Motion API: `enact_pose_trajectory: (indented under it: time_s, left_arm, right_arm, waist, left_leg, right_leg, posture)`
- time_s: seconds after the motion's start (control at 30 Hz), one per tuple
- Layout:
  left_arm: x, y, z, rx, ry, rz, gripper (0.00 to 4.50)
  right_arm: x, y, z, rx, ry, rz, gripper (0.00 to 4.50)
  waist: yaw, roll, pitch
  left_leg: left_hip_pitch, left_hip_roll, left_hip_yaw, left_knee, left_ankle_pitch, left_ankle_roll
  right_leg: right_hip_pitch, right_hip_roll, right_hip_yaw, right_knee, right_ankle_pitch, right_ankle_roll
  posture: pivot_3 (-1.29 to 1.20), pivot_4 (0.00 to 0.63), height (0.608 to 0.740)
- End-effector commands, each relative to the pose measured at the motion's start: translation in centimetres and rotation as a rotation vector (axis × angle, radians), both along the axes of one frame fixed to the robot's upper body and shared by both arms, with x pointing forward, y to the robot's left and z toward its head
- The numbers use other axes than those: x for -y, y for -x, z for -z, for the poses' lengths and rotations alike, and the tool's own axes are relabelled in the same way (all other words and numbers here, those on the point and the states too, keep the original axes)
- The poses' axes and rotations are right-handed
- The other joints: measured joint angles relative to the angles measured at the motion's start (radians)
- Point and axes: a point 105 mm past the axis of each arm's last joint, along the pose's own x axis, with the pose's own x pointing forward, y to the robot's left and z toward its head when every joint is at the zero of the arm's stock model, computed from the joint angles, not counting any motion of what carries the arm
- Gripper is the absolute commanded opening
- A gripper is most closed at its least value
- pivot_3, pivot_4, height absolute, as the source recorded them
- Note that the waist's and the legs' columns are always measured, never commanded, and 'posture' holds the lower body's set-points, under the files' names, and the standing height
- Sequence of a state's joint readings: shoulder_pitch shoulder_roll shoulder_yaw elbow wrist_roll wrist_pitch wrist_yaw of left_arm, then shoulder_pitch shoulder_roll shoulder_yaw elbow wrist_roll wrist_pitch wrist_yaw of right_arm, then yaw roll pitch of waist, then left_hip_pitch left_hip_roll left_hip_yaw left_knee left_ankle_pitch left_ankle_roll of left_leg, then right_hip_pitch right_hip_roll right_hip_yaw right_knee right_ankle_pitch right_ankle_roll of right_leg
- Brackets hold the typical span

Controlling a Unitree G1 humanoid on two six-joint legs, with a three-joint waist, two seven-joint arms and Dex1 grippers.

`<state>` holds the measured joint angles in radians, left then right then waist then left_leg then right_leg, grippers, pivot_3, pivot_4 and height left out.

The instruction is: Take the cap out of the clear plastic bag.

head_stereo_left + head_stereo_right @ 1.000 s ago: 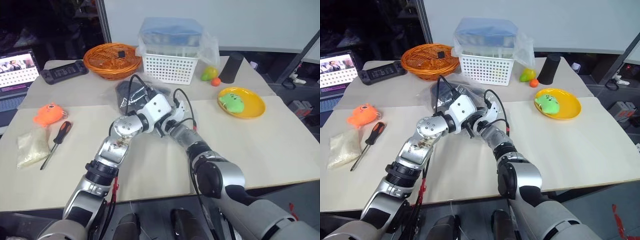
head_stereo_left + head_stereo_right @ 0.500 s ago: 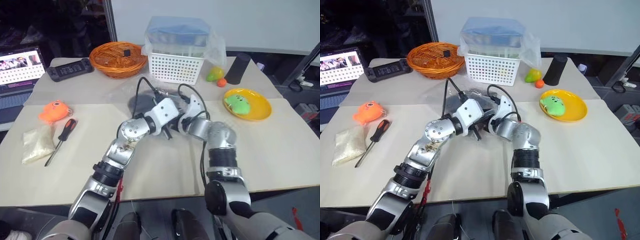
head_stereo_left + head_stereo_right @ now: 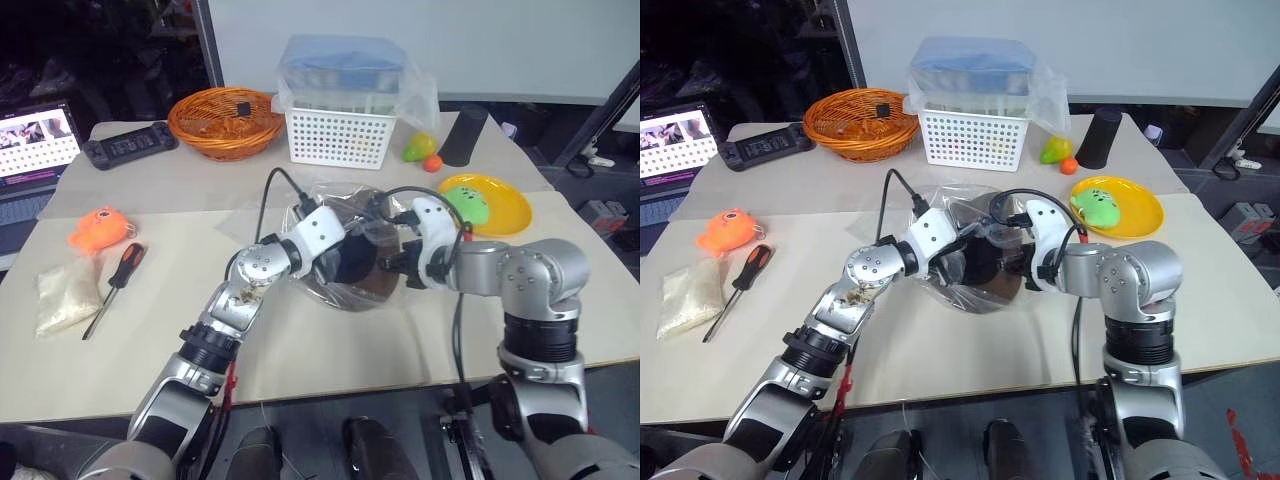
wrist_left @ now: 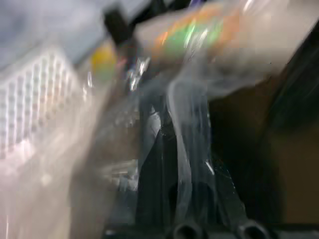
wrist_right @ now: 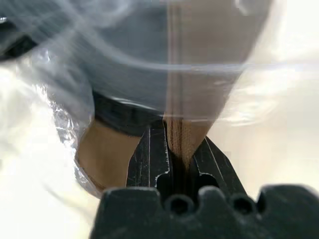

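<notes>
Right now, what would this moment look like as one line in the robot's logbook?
step: pulling cap out | left gripper: shut on clear plastic bag | right gripper: shut on cap | cap: partly inside bag

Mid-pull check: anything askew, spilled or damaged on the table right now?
Nothing spilled or damaged. The soft dark-brown fabric cap is still inside the crinkly clear plastic bag, bunched up between the left tool and right tool, the left shut on the bag, the right on the cap.

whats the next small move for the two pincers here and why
Probably draw the right pincer further away from the left pincer. It looks shut on a brown fold of the soft dark-brown fabric cap, while the left pinches the crinkly clear plastic bag, which still wraps the cap.
</notes>
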<state>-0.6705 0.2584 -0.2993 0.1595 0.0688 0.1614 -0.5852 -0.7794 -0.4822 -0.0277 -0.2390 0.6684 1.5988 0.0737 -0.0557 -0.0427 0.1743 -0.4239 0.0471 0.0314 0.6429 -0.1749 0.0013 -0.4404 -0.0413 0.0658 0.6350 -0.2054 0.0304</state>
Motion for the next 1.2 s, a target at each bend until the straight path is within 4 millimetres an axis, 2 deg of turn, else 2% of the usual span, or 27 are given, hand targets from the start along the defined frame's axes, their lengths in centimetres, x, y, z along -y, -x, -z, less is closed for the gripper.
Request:
enact_pose_trajectory:
  time_s: [0.03, 0.17, 0.23, 0.33, 0.43, 0.53, 0.67, 0.77, 0.87, 0.93, 1.03, 1.1, 1.2]
  left_arm:
    - [0.3, 0.0, -1.4, 0.049, 0.013, 0.007, 0.0]
    - [0.2, 0.0, -1.4, 0.051, 0.012, 0.004, 0.0]
    - [0.2, -0.1, -1.4, 0.051, 0.011, 0.002, 0.0]
    - [0.1, -0.1, -1.3, 0.049, 0.01, 0.001, 0.0]
    - [0.1, -0.1, -1.3, 0.049, 0.01, 0.003, 0.0]
    - [0.3, -0.1, -1.7, 0.066, 0.019, 0.004, 0.0]
    - [0.3, 0.3, -3.3, 0.112, 0.031, 0.029, 0.0]
    - [-1.3, 0.2, -4.9, 0.154, -0.003, 0.032, 0.0]
    - [-3.6, -0.3, -6.6, 0.196, -0.059, 0.011, 0.0]
    - [-5.4, -0.9, -7.7, 0.217, -0.103, -0.013, 0.0]
    - [-7.9, -2.0, -8.9, 0.232, -0.148, -0.069, 0.0]
    - [-8.2, -2.1, -8.6, 0.228, -0.162, -0.069, 0.0]
    - [-6.8, -1.4, -6.8, 0.182, -0.148, -0.024, 0.0]
  right_arm:
    - [0.0, 0.8, -2.0, 0.058, 0.04, -0.08, 0.08]
    - [0.1, 1.0, -3.5, 0.087, 0.008, -0.117, 0.08]
    - [-0.6, 1.6, -4.6, 0.103, -0.067, -0.182, 0.08]
    - [-2.1, 3.0, -6.2, 0.109, -0.225, -0.328, 0.08]
    - [-3.1, 5.1, -6.1, 0.055, -0.321, -0.475, 0.08]
    - [-2.8, 2.8, -3.6, -0.04, -0.35, -0.324, 0.08]
    - [-1.5, -1.2, -2.6, -0.097, -0.498, -0.038, 0.08]
    - [-0.3, -3.2, -1.6, -0.12, -0.547, 0.168, 0.08]
    - [-0.6, -4.3, -0.8, -0.093, -0.524, 0.265, 0.08]
    - [-1.5, -5.1, -0.2, -0.081, -0.511, 0.3, 0.08]
    - [-4.6, -6.8, 0.3, -0.086, -0.591, 0.351, 0.08]
    - [-5.5, -7.2, 0.6, -0.104, -0.613, 0.384, 0.08]
    - [-8.8, -7.7, -1.0, -0.239, -0.876, 0.456, 0.08]
  waist:
    - [0.008, 0.0, 0.0]
    - [0.012, 0.0, 0.0]
    - [0.013, 0.0, 0.0]
    - [0.013, 0.0, 0.0]
    - [0.012, 0.0, 0.0]
    - [0.012, 0.0, 0.0]
    - [0.01, 0.0, 0.0]
    - [0.012, 0.0, 0.0]
    - [0.012, 0.0, 0.0]
    - [0.008, 0.001, 0.0]
    - [0.001, 0.001, 0.0]
    - [-0.008, 0.001, 0.0]
    - [0.0, 0.001, 0.0]
  left_leg:
    - [0.0, 0.0, 0.0, 0.0, 0.0, 0.0]
    - [-0.003, 0.0, 0.0, 0.0, -0.001, 0.002]
    - [-0.004, 0.0, 0.0, 0.0, -0.002, 0.002]
    - [-0.004, 0.0, 0.0, 0.0, -0.002, 0.002]
    - [-0.003, 0.0, 0.0, 0.0, -0.002, 0.002]
    - [-0.003, 0.0, 0.0, 0.0, -0.002, 0.002]
    - [-0.002, 0.0, 0.001, 0.0, -0.001, 0.003]
    - [-0.003, 0.0, 0.001, 0.0, -0.001, 0.004]
    - [-0.006, 0.0, 0.001, 0.0, -0.001, 0.004]
    - [-0.007, 0.0, 0.001, 0.0, -0.001, 0.004]
    - [-0.007, 0.0, 0.001, 0.0, -0.001, 0.004]
    - [-0.007, 0.001, 0.001, 0.0, -0.001, 0.004]
    - [-0.007, 0.001, 0.001, 0.0, -0.001, 0.004]
  right_leg:
    - [0.0, 0.0, 0.0, -0.002, 0.0, 0.0]
    - [0.0, 0.0, 0.0, -0.006, 0.001, 0.001]
    - [0.0, -0.001, 0.0, -0.006, 0.001, 0.001]
    - [0.0, -0.001, 0.0, -0.006, 0.001, 0.001]
    - [0.0, 0.0, 0.0, -0.006, 0.001, 0.001]
    - [0.0, 0.0, 0.0, -0.006, 0.001, 0.001]
    - [0.0, 0.0, 0.001, -0.005, 0.003, 0.001]
    - [-0.002, 0.0, 0.001, -0.004, 0.004, 0.0]
    - [-0.004, 0.0, 0.0, -0.004, 0.005, -0.001]
    - [-0.005, 0.0, 0.0, -0.004, 0.005, -0.002]
    - [-0.005, 0.0, 0.0, -0.004, 0.005, -0.002]
    - [-0.006, 0.0, 0.0, -0.003, 0.005, -0.001]
    - [-0.006, 0.0, 0.0, -0.004, 0.006, -0.002]
  posture:
    - [0.0, 0.15, 0.74]
    - [0.0, 0.15, 0.74]
    - [0.0, 0.15, 0.74]
    - [0.0, 0.15, 0.74]
    - [0.0, 0.15, 0.74]
    - [0.0, 0.15, 0.74]
    - [0.0, 0.15, 0.74]
    - [0.0, 0.15, 0.74]
    - [0.0, 0.15, 0.74]
    - [0.0, 0.15, 0.74]
    - [0.0, 0.15, 0.74]
    - [0.0, 0.15, 0.74]
    - [0.0, 0.15, 0.74]
